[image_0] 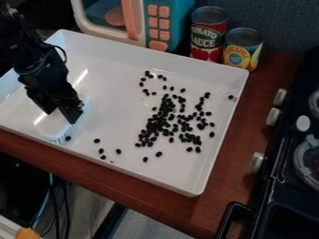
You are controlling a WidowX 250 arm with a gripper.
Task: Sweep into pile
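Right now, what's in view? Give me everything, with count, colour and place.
tray: one, white, on the counter
beans: many, black, mostly right half of tray
brush: one, pale with light-blue bristles, tray's left side
cans: two, red-green and yellow-blue labels, behind tray
toy microwave: one, teal and off-white, top
stove: one, black, right
knobs: three, silver, stove's left edge
counter: one, reddish brown, under tray
cables: several, dark and pale, lower left
arm: one, black, upper left
gripper: one, black, at the brush
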